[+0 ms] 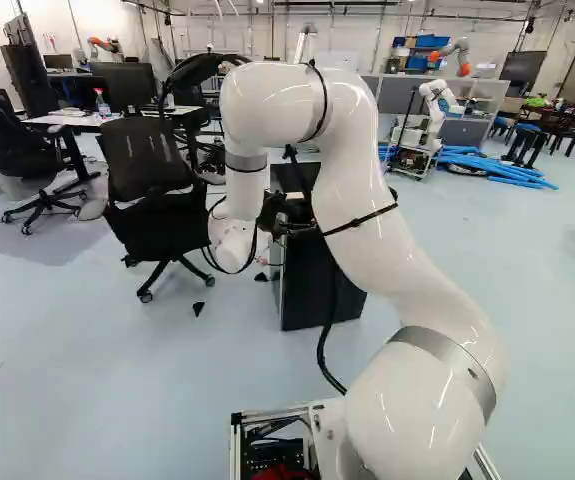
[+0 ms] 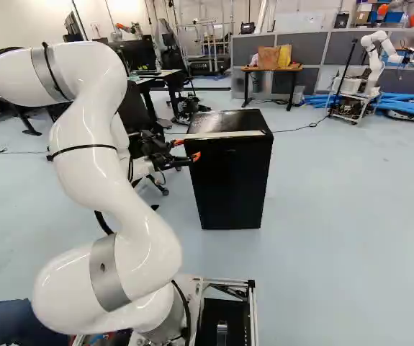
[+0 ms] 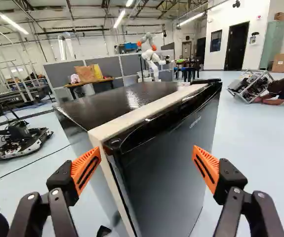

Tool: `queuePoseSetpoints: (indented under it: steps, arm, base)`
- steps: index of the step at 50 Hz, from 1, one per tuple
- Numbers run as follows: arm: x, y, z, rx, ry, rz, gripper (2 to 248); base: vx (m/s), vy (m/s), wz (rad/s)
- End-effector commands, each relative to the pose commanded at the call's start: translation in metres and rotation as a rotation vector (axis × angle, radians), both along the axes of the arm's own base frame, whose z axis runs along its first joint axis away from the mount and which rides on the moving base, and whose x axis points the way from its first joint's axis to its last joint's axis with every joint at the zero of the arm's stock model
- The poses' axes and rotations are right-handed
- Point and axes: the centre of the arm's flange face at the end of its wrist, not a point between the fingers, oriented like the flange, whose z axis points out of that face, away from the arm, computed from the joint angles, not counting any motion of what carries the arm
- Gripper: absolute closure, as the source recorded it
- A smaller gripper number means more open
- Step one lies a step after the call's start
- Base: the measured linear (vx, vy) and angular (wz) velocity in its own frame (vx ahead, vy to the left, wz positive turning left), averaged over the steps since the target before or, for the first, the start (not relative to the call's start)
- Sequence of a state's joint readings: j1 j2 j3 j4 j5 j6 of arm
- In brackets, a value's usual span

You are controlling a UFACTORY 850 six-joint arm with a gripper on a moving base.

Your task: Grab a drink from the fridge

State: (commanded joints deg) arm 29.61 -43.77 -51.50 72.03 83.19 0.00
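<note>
The gripper (image 3: 146, 149) is held wide and empty at a corner of the closed fridge (image 2: 230, 184), presumably so the door (image 3: 164, 173) can be caught.

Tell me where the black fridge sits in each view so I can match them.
Left base view: the black fridge near the middle, partly behind the arm.
Right base view: just right of the middle, to the right of the arm.
Wrist view: ahead of the open gripper, its near edge between the fingers.
Landmark in all three: the grey partition farther off.
</note>
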Motion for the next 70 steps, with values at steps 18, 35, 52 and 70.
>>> queuePoseSetpoints:
  steps: [18,35,52,70]
  arm:
    - [0.000,-0.006,0.000,-0.002,0.003,-0.011,3]
    - [-0.005,-0.010,0.001,-0.006,0.010,-0.013,3]
    - [-0.012,-0.012,0.001,-0.011,0.019,-0.009,3]
    - [-0.021,-0.013,0.002,-0.017,0.029,-0.002,3]
  base:
    - [0.000,0.000,0.000]
    - [0.000,0.000,0.000]
    - [0.000,0.000,0.000]
    - [0.000,0.000,0.000]
